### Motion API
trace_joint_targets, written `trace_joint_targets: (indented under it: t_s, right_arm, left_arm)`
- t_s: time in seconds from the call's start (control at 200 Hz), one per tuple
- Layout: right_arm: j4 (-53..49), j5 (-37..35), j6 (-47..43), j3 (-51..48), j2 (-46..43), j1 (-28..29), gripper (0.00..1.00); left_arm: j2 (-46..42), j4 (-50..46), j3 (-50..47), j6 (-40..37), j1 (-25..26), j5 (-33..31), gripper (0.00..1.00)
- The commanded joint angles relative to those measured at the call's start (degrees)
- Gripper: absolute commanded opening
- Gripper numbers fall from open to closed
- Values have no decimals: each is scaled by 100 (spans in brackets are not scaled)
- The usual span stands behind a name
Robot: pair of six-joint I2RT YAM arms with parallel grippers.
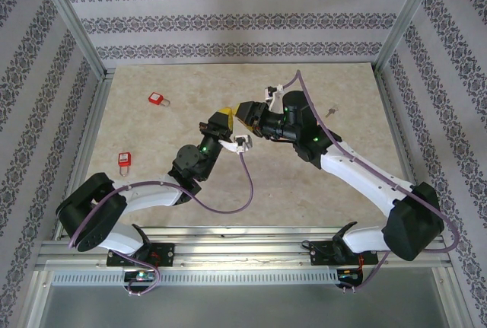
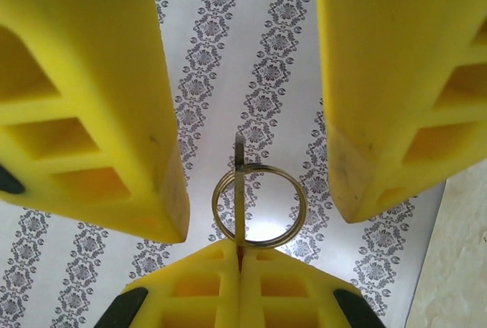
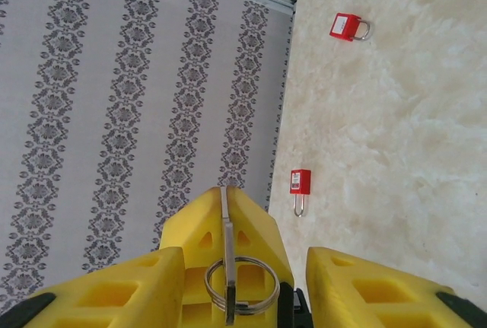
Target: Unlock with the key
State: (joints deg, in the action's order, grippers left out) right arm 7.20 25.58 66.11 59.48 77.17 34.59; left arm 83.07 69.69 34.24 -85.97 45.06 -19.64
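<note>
My left gripper (image 2: pixel 240 248) is shut on a flat metal key (image 2: pixel 240 183) that carries a round key ring (image 2: pixel 293 191). The key stands edge-on above its closed yellow fingers. My right gripper (image 3: pixel 243 261) is open, with one yellow finger (image 2: pixel 114 115) on each side of the key and ring, and neither touches them. Both grippers meet above the middle of the table, left gripper (image 1: pixel 222 121) and right gripper (image 1: pixel 245 111) facing each other. Two red padlocks lie on the table to the left, one farther back (image 1: pixel 158 99) and one nearer (image 1: pixel 123 160).
A small grey key-like object (image 1: pixel 330 112) lies on the beige table (image 1: pixel 319 191) at the right. Patterned walls and an aluminium frame (image 1: pixel 72 20) enclose the table. A purple cable (image 1: pixel 247 183) hangs from the left wrist.
</note>
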Motion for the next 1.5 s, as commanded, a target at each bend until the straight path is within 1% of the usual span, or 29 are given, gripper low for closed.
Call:
trace_joint_targets:
  t_s: [0.0, 0.265, 0.52, 0.635, 0.739, 0.814, 0.914, 0.994, 1.024, 1.094, 1.169, 1.299, 1.404, 1.494]
  right_arm:
    - [272, 97, -78, 72, -39, -53, 43]
    - [240, 120, -54, 9, -131, -40, 29]
    - [142, 131, -80, -37, -228, -49, 21]
    - [114, 123, -80, -64, -248, -67, 12]
    - [115, 122, -89, -103, -272, -67, 10]
    - [106, 106, -97, -126, -288, -76, 5]
    - [71, 96, -128, -190, -371, -114, 5]
    - [11, 119, -186, -261, -477, -158, 8]
    - [-67, 187, -221, -265, -500, -191, 12]
    - [-183, 415, -305, -310, -565, -254, 26]
    - [-465, 421, -459, -362, -698, -308, 32]
    - [-620, 316, -816, -416, -1004, -319, 46]
    - [-664, 372, -1040, -341, -940, -356, 48]
    - [-457, 646, -1084, -249, -734, -352, 48]
  left_arm:
    - [8, 315, -42, -77, 107, -49, 0]
    - [48, 296, -31, -52, 117, -44, 0]
    - [119, 307, -65, -44, 126, -71, 0]
    - [142, 335, -49, -29, 135, -93, 0]
    - [140, 337, -36, -25, 135, -93, 0]
    - [139, 316, -23, -25, 152, -90, 0]
    - [122, 326, -26, 2, 152, -114, 0]
    - [135, 334, -15, -61, 147, -111, 0]
    - [140, 347, -6, -97, 144, -117, 0]
    - [164, 419, -2, -201, 127, -118, 0]
    - [181, 466, 3, -364, 101, -113, 0]
    - [290, 710, 38, -743, 14, -120, 0]
    - [298, 624, 39, -884, 20, -25, 0]
    - [348, 618, 52, -863, 33, -23, 0]
